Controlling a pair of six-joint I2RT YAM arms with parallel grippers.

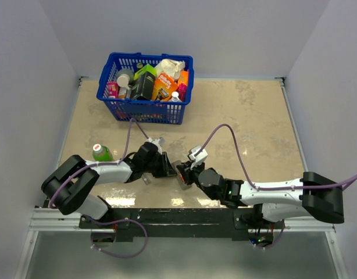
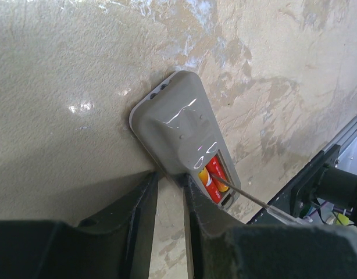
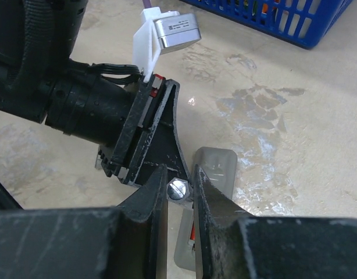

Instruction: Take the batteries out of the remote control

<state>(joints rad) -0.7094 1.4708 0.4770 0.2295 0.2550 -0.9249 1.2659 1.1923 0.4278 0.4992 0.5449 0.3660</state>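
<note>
**A:** Top view, what did you get?

**B:** Both arms were low over the table (image 1: pixel 248 116), near edge, centre. The left gripper (image 1: pixel 165 165) and right gripper (image 1: pixel 181 173) sat almost tip to tip. I could make out from above the grey remote under the tips. A blue basket (image 1: pixel 146 87) full of groceries stood at the back, left of centre. A green bottle (image 1: pixel 100 152) stood beside the left arm.

**A:** Left wrist?

**B:** The remote control (image 2: pixel 175 128) lay flat on the table, back up, battery recess open. The batteries (image 2: pixel 212 179), two red-orange ones, sat in the recess side by side. The left jaws stood nearly together, with a slim gap showing table through it. Their tips were down at the remote's long edge, and I couldn't tell if they pinched it. A thin metal rod (image 2: pixel 245 196) reached in from the right, its tip touching the batteries.

**A:** Right wrist?

**B:** The right fingers (image 3: pixel 204 195) were clamped on the rod, whose round butt end showed between them. The left gripper was directly ahead, black, tips down by the remote. The remote's grey end showed just past the right fingers, with a sliver of red lower down.
</note>
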